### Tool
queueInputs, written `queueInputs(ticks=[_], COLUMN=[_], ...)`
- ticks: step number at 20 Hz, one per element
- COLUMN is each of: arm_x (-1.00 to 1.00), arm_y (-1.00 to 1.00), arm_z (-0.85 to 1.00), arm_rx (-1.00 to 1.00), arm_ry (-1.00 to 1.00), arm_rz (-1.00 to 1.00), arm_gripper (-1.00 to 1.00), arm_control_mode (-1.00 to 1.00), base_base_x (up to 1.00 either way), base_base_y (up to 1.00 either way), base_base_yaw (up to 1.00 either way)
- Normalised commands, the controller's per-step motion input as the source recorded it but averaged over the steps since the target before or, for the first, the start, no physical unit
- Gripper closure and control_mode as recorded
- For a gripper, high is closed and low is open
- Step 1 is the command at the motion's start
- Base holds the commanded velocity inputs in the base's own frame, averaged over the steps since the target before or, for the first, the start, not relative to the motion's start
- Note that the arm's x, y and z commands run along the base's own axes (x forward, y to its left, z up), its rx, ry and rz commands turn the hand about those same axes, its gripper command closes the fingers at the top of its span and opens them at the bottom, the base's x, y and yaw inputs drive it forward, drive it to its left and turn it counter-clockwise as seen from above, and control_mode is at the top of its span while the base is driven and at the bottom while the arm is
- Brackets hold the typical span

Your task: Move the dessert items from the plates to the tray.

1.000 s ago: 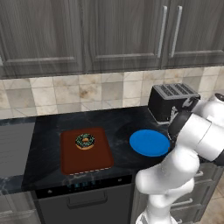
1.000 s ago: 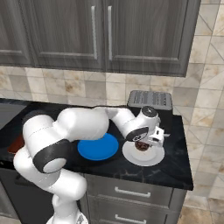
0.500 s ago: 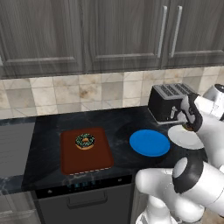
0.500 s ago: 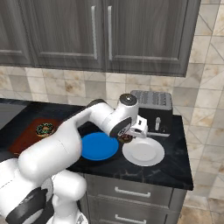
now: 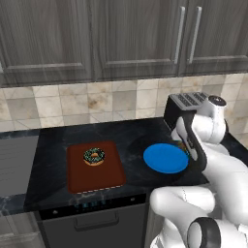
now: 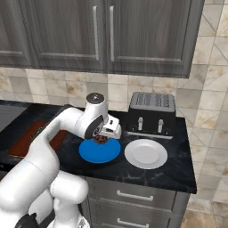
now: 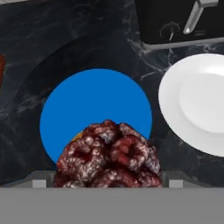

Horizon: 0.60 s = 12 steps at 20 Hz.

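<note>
My gripper (image 6: 103, 136) is shut on the small dark-brown sweet (image 6: 101, 140) with pinkish speckles and hangs just above the blue plate (image 6: 100, 152). In the hand view the sweet (image 7: 109, 157) sits low between the fingers, over the near edge of the blue plate (image 7: 96, 100). The white plate (image 6: 146, 154) to the right is bare. Far to the left, the chocolate sprinkled donut (image 5: 94, 156) lies on the reddish-brown tray (image 5: 97, 180). From the left base camera, my own forearm partly hides the gripper (image 5: 183, 145) at the right rim of the blue plate (image 5: 164, 159).
A black toaster (image 6: 151, 113) stands against the tiled wall right behind both plates. The white plate (image 7: 197, 100) lies close beside the blue one. Dark counter runs between the blue plate and the tray (image 6: 26, 136). The counter's front edge is near the plates.
The arm has swung left, carrying the sweet from above the white plate to above the blue plate. The white plate is left bare. The donut and tray have not moved.
</note>
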Motion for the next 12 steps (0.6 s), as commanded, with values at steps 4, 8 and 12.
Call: queueInputs(ticks=[4,8,12], arm_x=[-0.09,-0.06,-0.02], arm_y=[1.00,1.00,1.00], arm_z=[0.03,0.06,0.03], arm_rx=[0.00,0.00,0.00], arm_ry=[0.10,0.12,0.12], arm_rz=[0.02,0.03,0.04], arm_gripper=[1.00,1.00,1.00], arm_control_mode=[-1.00,-1.00,-1.00], base_base_x=[0.00,0.00,0.00], base_base_y=[0.00,0.00,0.00], base_base_yaw=[0.00,0.00,0.00])
